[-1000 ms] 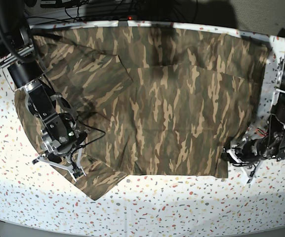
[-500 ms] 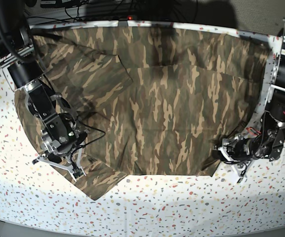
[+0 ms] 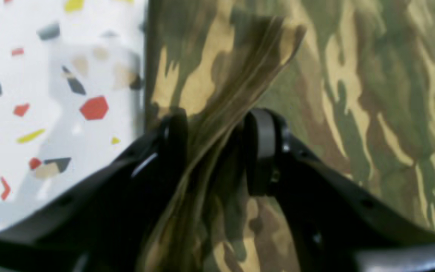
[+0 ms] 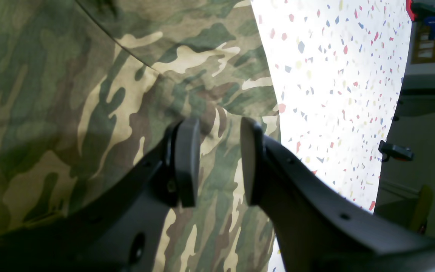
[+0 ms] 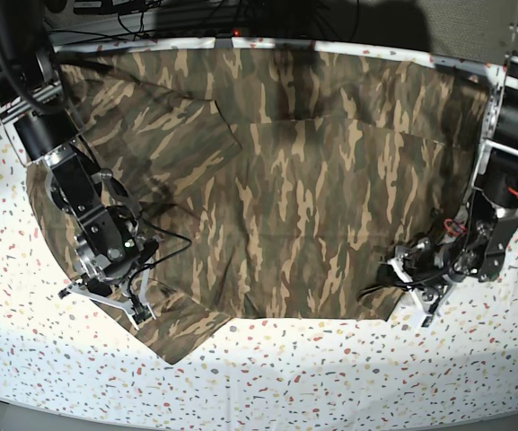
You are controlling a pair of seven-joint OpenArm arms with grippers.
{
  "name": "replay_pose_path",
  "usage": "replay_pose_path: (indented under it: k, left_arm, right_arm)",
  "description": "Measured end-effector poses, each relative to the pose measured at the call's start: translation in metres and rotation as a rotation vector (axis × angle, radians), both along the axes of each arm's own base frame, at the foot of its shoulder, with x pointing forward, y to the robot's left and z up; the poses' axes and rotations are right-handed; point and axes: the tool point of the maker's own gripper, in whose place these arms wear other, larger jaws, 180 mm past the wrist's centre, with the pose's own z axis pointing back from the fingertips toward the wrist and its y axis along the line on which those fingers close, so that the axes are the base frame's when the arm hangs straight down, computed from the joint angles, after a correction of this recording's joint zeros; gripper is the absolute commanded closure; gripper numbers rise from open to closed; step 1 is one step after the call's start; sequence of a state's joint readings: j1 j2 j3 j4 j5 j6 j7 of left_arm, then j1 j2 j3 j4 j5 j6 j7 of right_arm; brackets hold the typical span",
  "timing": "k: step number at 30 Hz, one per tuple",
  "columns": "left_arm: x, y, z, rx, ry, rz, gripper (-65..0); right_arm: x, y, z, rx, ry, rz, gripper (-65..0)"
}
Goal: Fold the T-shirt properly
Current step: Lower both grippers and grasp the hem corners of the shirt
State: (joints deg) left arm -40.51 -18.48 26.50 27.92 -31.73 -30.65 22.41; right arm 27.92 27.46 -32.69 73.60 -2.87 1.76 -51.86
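- Large woodland-camouflage cloth T-shirt [image 5: 312, 180] in olive, brown and tan, spread over most of the white speckled bench [image 5: 330, 377], reaching from the 12 o'clock edge down towards 6 o'clock in the base view.
- One folded flap of the same shirt lying across the upper part at about 10 o'clock, with a slanted edge.
- A pointed corner of fabric hanging out at about 7 o'clock, lying on the bench.
- Left gripper [image 3: 217, 151] at about 4 o'clock in the base view [image 5: 411, 278], open around a bunched fold of the T-shirt's lower corner.
- In the left wrist view, cloth loose between the two black pads and standing up above them in a crumpled ridge; speckled bench to the left of it, flat shirt [image 3: 372, 94] to the right.
- Lower hem near that gripper lifted and drawn inward, no longer lying straight.
- Right gripper [image 4: 213, 162] at about 8 o'clock in the base view [image 5: 106, 301], jaws apart with a clear gap between the pads.
- Nothing pinched between them; shirt fabric [image 4: 70, 94] lying flat underneath, with its edge and the bare bench just to the right in the right wrist view.
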Motion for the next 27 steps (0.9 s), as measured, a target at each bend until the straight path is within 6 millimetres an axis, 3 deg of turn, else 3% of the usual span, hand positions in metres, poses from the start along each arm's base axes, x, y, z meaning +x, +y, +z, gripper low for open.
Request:
replay_pose_path:
  k: [3, 7, 8, 13, 18, 21, 25, 27]
  left_arm:
    - [0.0, 0.0, -0.001, 0.0, -0.015, 0.0, -20.1]
    - [-0.002, 0.0, -0.003, -0.001, -0.012, 0.003, -1.2]
    - [-0.002, 0.001, -0.003, 0.001, -0.012, 0.003, 0.0]
    - [0.0, -0.002, 0.0, -0.004, -0.032, -0.003, 0.0]
    - [0.002, -0.009, 0.006, -0.011, -0.052, -0.02, 0.0]
    - [0.004, -0.013, 0.011, -0.013, -0.065, -0.03, 0.0]
    - [0.005, -0.014, 0.012, -0.014, -0.068, -0.032, 0.0]
    - [0.005, -0.014, 0.011, -0.013, -0.066, -0.033, 0.0]
  right_arm:
    - [0.0, 0.0, 0.0, 0.0, 0.001, -0.001, -19.0]
    - [0.0, 0.0, 0.0, 0.0, 0.001, -0.001, -19.0]
    - [0.0, 0.0, 0.0, 0.0, 0.001, -0.001, -19.0]
    - [0.0, -0.001, 0.001, -0.007, -0.002, 0.0, -19.1]
    - [0.014, -0.018, 0.028, -0.179, -0.126, 0.011, -19.1]
    - [0.019, -0.02, 0.037, -0.19, -0.184, 0.004, -19.1]
    - [0.02, -0.003, 0.017, 0.007, -0.109, 0.03, -19.1]
    - [0.022, -0.008, 0.007, 0.108, -0.042, 0.003, -20.6]
